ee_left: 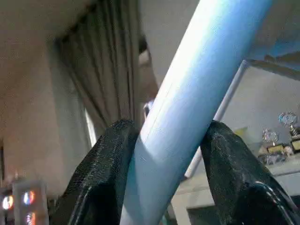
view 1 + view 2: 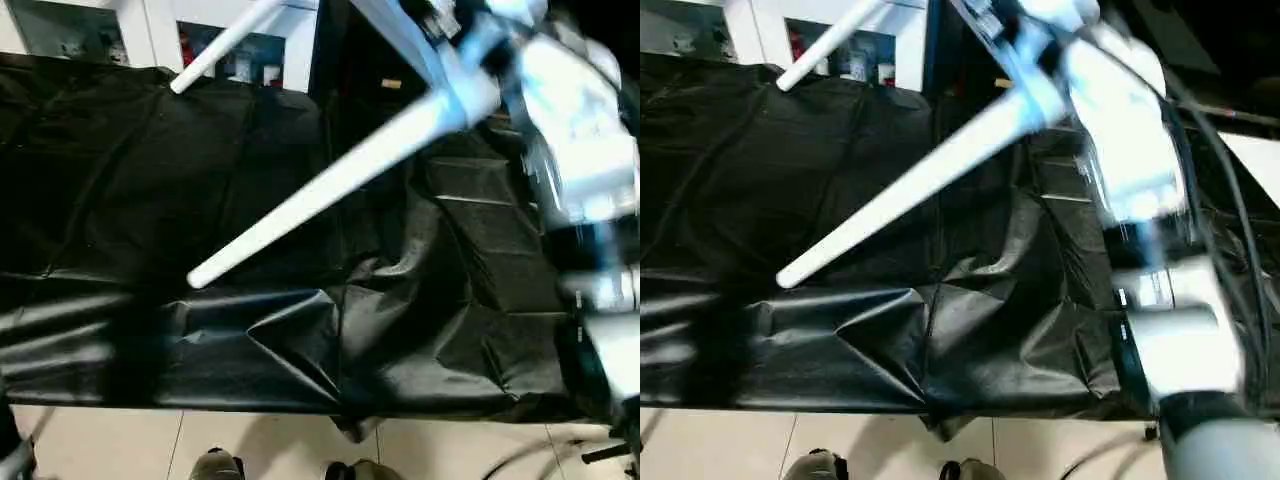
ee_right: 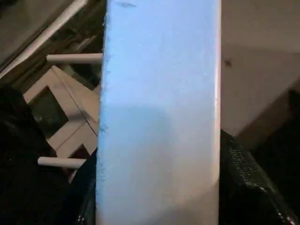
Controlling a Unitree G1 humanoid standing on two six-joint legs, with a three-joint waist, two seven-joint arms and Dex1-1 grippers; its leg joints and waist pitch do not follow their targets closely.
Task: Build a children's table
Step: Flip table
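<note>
The children's table hangs tilted in the air above a black-covered bench. One long white leg (image 2: 330,185) slants down toward the lower left, and a second leg (image 2: 225,45) pokes out higher up. In the left wrist view my left gripper (image 1: 171,136) is shut on a white leg (image 1: 187,108), with a black finger (image 1: 108,159) pressed to each side. In the right wrist view my right gripper (image 3: 159,187) is shut on the flat white edge of the table top (image 3: 159,93), its finger (image 3: 248,187) against the panel. Two legs (image 3: 75,58) stick out beyond. My silver right forearm (image 2: 575,140) reaches up to the top.
Wrinkled black cloth (image 2: 200,180) covers the bench below the table. A white cabinet with glass-fronted shelves (image 2: 70,30) stands behind it. Pale floor tiles (image 2: 100,440) and the tips of two shoes (image 2: 218,465) lie at the near edge. Cables (image 2: 1230,220) run along my right arm.
</note>
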